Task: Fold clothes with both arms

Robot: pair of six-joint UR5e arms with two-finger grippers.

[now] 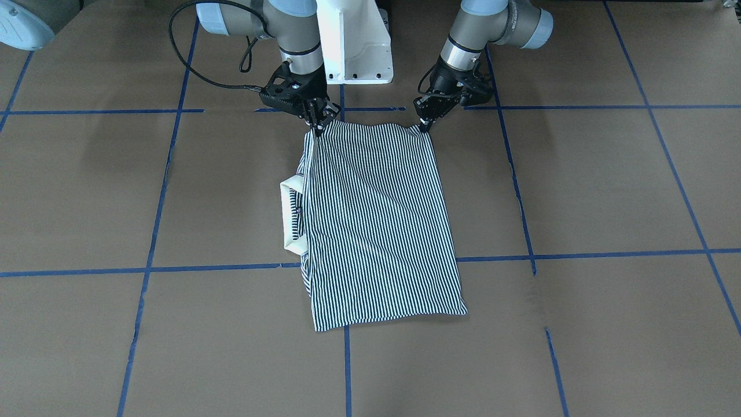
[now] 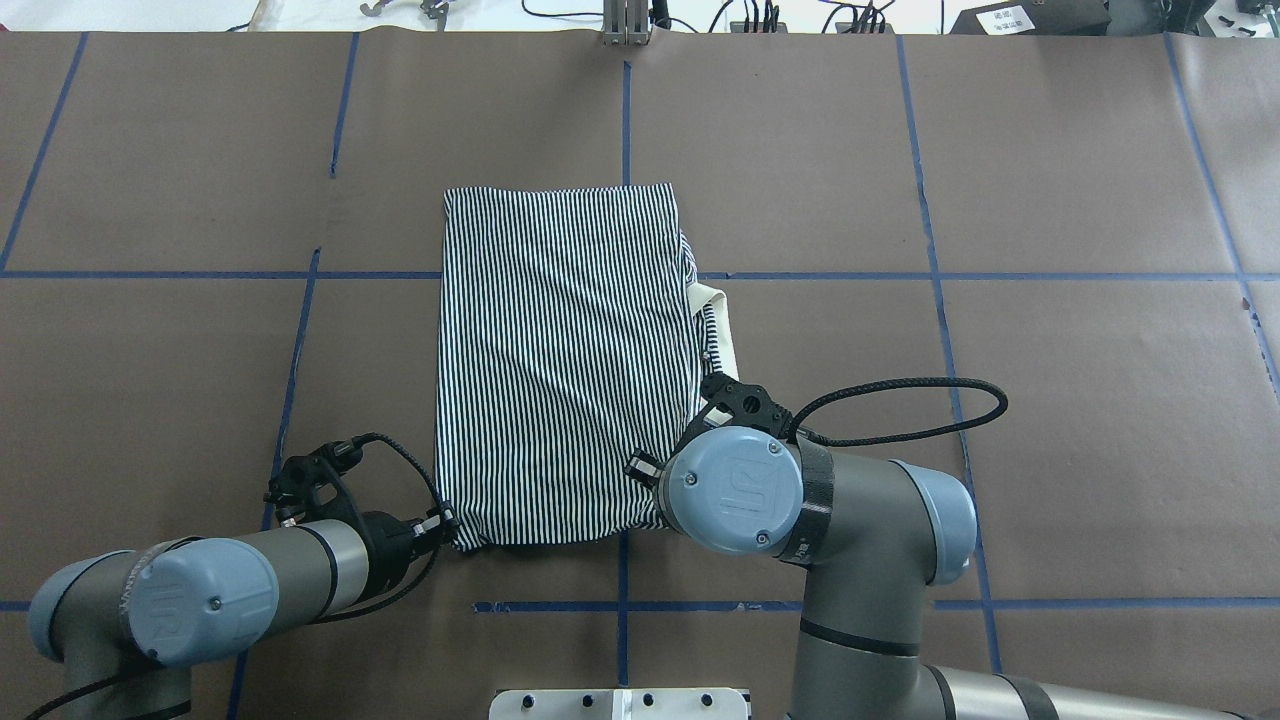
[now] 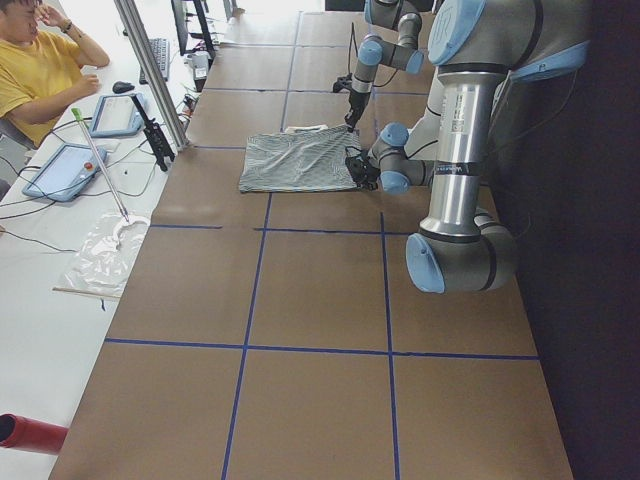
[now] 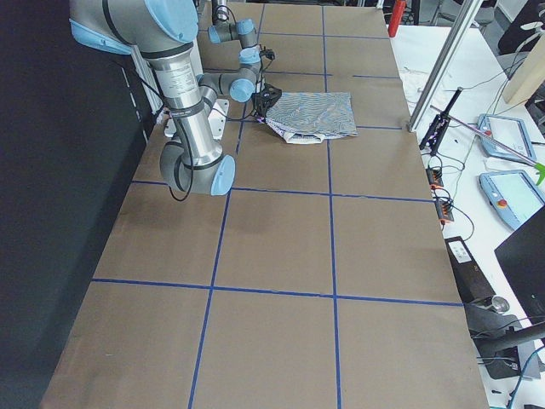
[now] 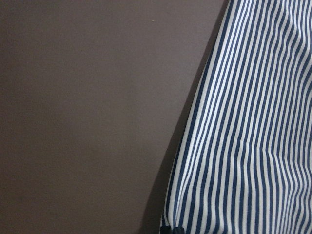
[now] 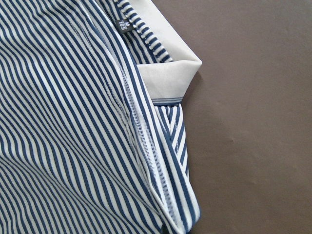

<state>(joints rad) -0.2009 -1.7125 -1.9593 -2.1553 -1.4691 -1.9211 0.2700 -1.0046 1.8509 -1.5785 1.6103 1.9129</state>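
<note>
Exterior front-facing view: the striped polo shirt [image 1: 376, 220] lies folded into a long rectangle on the brown tabletop [image 1: 579, 185]. Its cream collar [image 1: 288, 215] pokes out along the edge on the robot's right. The right pincer [image 1: 317, 123] and left pincer [image 1: 427, 123] each sit at a shirt corner nearest the white base [image 1: 356, 40], fingers pinched tight on the cloth.

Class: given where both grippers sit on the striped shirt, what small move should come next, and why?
Probably lift both grippers together slightly, peeling the near edge up. The left gripper and right gripper each seem pinched on a near corner of the polo shirt, which lies flat in a rectangle.
</note>
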